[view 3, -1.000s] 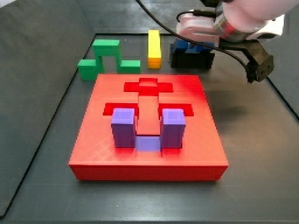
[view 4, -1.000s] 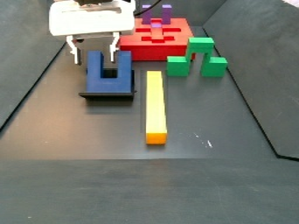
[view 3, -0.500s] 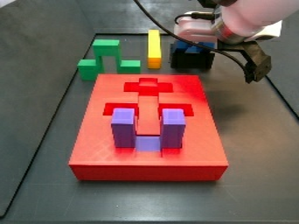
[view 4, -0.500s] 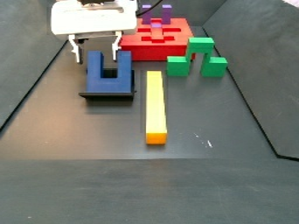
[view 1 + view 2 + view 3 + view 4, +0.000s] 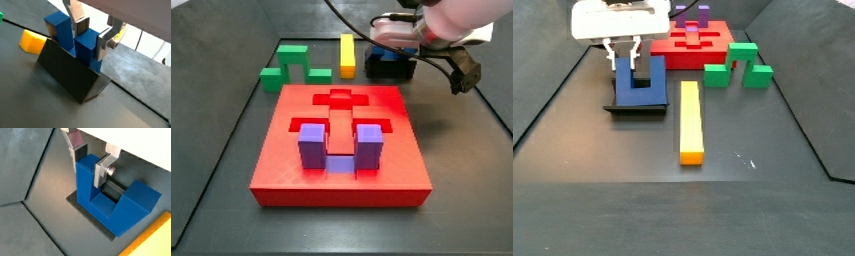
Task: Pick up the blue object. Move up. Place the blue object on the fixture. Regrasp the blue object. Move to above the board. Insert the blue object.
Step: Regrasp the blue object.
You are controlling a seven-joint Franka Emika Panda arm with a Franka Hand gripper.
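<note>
The blue object (image 5: 110, 195), a smooth matte U-shaped block, stands prongs-up on the black boxy fixture (image 5: 70, 75); its long axis runs across the fixture's top; the claw (image 5: 92, 159) has closed since half a second ago, its flat silver fingers (image 5: 105, 40) now pinching one prong; the yellow bar (image 5: 688, 120) lies near, beside the fixture.
</note>
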